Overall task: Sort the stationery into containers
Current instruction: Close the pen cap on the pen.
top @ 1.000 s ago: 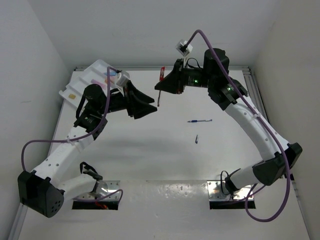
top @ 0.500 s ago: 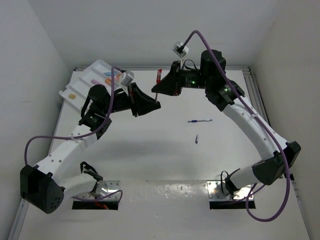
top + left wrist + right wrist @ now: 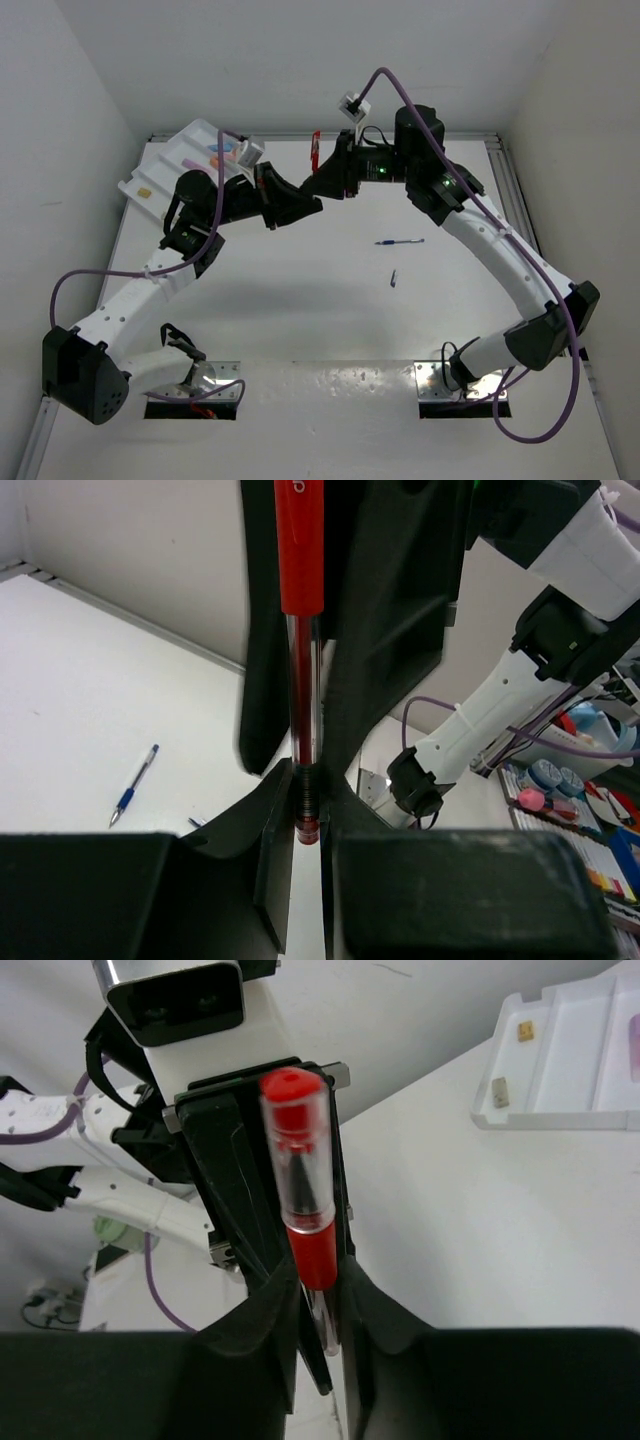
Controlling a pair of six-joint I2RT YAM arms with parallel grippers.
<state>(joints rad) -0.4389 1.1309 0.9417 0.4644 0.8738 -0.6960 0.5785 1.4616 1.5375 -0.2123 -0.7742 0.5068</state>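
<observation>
tray (image 3: 170,150) blocks far-left corner (raised rim)

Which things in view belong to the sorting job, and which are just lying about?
Job:
red pen
blue pen
small dark piece near it
white divided tray
pink marker inside

Lying about:
purple cables
metal base plates
off-table clutter

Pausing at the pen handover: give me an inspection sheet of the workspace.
Surface: white table.
Job's things: red pen between both grippers; blue pen and small dark piece on the table; tray far left, holding a few items.
Clutter: some off the table.
Grippers: left gripper shut on one end of the red pen; right gripper around the other end, grip unclear.
Cables: purple cables loop off both arms.
Surroundings: plain white walls.
</observation>
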